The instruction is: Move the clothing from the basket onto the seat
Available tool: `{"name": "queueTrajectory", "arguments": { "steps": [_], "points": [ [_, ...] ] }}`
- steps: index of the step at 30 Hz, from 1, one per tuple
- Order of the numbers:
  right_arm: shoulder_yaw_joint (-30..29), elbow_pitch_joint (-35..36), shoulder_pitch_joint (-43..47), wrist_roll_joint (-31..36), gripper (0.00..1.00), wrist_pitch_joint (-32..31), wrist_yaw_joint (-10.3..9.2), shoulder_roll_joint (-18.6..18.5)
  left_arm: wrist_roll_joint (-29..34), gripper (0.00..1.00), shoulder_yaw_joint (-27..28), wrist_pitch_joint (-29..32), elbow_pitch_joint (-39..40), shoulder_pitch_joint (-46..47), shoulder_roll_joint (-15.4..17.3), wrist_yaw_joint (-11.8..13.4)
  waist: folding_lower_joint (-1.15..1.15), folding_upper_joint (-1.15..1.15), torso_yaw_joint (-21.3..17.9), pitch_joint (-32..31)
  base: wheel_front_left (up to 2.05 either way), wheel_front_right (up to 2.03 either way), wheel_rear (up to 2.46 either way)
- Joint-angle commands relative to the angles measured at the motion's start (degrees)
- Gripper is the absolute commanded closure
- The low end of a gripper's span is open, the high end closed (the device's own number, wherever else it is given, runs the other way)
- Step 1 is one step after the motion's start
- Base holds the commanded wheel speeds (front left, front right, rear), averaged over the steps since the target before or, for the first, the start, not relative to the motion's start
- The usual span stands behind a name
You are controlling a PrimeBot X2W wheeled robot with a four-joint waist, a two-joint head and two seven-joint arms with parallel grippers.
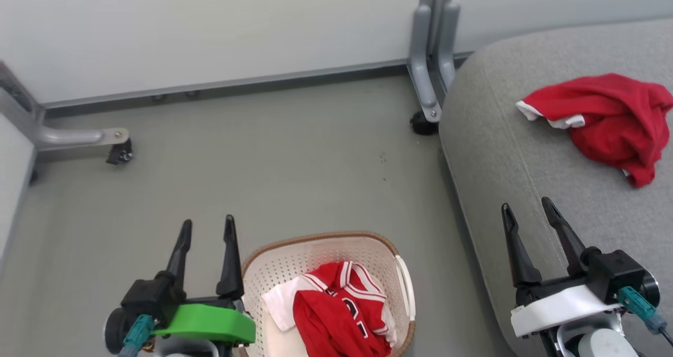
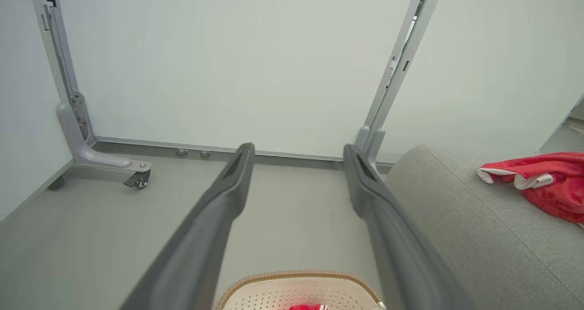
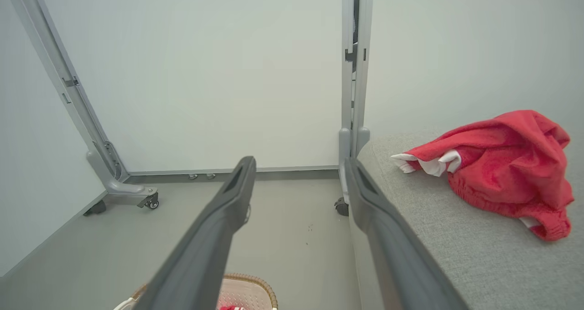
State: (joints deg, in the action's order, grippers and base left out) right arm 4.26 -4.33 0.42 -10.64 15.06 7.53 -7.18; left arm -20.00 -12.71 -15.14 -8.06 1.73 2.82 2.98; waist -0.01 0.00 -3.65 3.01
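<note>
A red jersey with white stripes and lettering lies crumpled in the cream basket on the floor, bottom centre of the head view. A second red garment lies bunched on the grey seat at the right; it is also the red garment in the left wrist view and the red garment in the right wrist view. My left gripper is open just left of the basket, holding nothing. My right gripper is open and empty over the seat's near left edge. The basket rim sits below my left fingers.
White partition panels close off the back and left. Their grey metal feet with castors stand on the floor: one foot at the left, another close against the seat's back corner. Grey floor stretches beyond the basket.
</note>
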Motion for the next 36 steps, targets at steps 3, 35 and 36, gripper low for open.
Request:
{"name": "queueTrajectory", "arguments": {
  "steps": [3, 35, 36],
  "points": [
    [-0.6, 2.4, 2.4, 0.9, 0.0, 0.1, -0.07, 0.1, 1.9, 0.0, 1.7, 0.0, 2.6, -2.8, 0.1, 0.2, 0.01, 0.0, 3.7, -4.2, 0.0, 0.0, 0.0],
    [-0.6, 5.3, 7.0, 1.3, 0.0, 0.1, -0.07, -0.2, 9.0, 0.0, 0.5, 0.0, 4.5, -7.6, 0.1, -0.6, 0.01, 0.0, 3.4, -6.6, 0.0, 0.0, 0.0],
    [-0.6, 5.2, 7.1, 1.3, 0.0, 0.1, -0.07, -0.2, 9.0, 0.0, 0.5, 0.0, 4.4, -7.5, 0.1, -0.7, 0.01, 0.0, 3.4, -6.7, 0.0, 0.0, 0.0]
  ]
}}
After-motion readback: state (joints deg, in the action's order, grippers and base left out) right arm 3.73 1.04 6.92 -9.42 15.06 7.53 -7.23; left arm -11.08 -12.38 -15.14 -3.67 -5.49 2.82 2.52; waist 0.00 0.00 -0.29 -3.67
